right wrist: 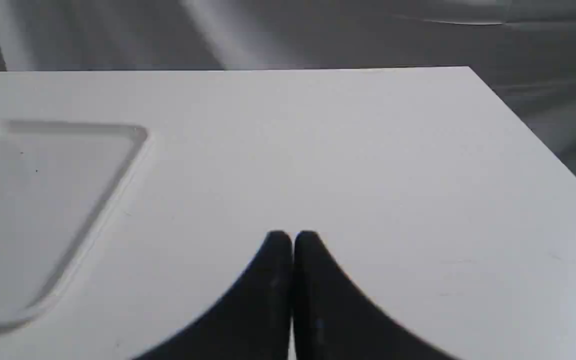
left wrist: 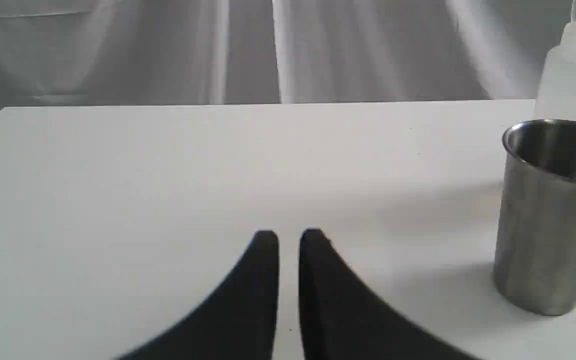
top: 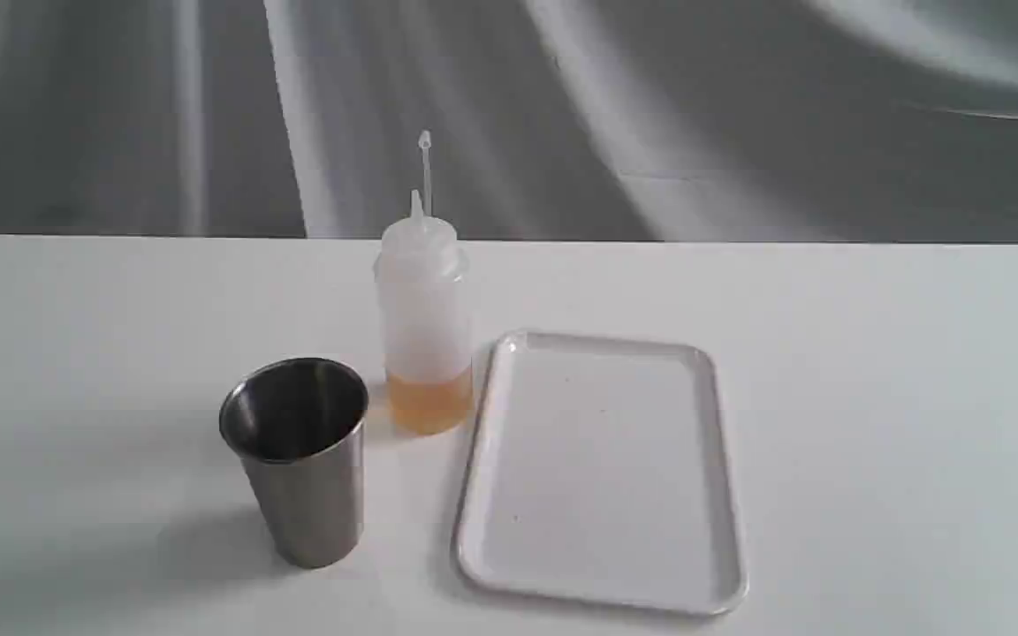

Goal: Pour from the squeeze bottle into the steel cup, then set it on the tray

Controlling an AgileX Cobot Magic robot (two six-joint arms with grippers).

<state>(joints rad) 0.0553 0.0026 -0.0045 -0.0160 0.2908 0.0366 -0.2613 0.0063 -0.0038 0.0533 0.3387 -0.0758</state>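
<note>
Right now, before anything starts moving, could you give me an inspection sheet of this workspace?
Surface: white table, no spills seen.
Job's things: squeeze bottle upright, amber liquid low inside; steel cup upright beside it; tray lying flat, nothing on it.
Clutter: nothing seen.
Grippers: left gripper nearly closed, thin slit showing, holding nothing; right gripper shut, holding nothing.
Cables: nothing seen.
Surroundings: grey draped cloth behind the table.

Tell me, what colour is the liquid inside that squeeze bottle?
Amber, pooled at the bottom of the translucent white squeeze bottle. The exterior view shows it best.
</note>
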